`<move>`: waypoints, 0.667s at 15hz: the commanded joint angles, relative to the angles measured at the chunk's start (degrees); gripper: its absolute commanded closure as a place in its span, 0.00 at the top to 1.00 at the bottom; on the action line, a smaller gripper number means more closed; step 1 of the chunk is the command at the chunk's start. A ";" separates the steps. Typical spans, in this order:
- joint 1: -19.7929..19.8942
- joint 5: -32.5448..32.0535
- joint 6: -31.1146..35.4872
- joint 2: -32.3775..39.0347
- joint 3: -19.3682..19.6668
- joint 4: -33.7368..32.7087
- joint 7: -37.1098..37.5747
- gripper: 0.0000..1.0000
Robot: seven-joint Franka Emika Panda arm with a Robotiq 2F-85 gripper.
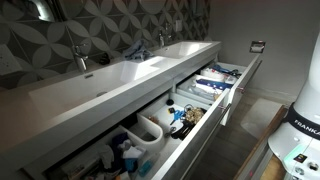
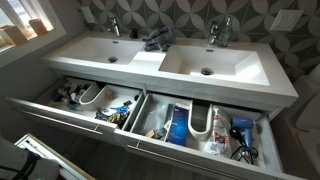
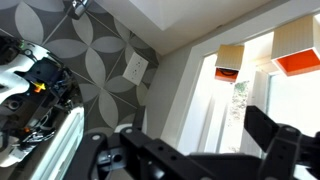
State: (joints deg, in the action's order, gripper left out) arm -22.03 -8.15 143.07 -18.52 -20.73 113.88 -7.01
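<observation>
In the wrist view my gripper (image 3: 200, 135) points slantwise down, with a wall and a bright window (image 3: 215, 110) in view. Its two black fingers stand wide apart with nothing between them. The gripper does not show in either exterior view; only the white arm body (image 1: 303, 125) shows at the right edge of the first and the lower left of the second. A long white double-basin vanity (image 1: 110, 85) shows in both exterior views (image 2: 150, 58), with its drawers pulled open. The left drawer (image 2: 85, 100) and the right drawer (image 2: 200, 125) hold many toiletries. A dark crumpled object (image 2: 155, 40) lies on the counter between the basins.
Each basin has a chrome faucet (image 2: 113, 27) (image 2: 222, 32). The wall behind has grey patterned tiles (image 1: 100, 25). The open drawer fronts (image 1: 215, 125) jut out toward the arm. A white wall outlet (image 3: 137, 67) and cables (image 3: 35, 90) show in the wrist view.
</observation>
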 commanded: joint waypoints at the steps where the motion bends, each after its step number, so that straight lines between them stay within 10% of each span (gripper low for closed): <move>1: -4.46 8.09 4.67 7.01 1.40 -5.93 -9.25 1.00; 5: -8.55 21.45 6.49 13.70 2.05 -12.26 -22.10 1.00; 6: -8.61 23.76 6.21 15.19 1.57 -13.98 -24.66 0.75; 10: -6.95 24.59 5.76 21.40 -1.30 -21.01 -28.39 0.52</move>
State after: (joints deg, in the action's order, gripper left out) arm -29.67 14.79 149.24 -2.69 -20.37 99.86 -32.28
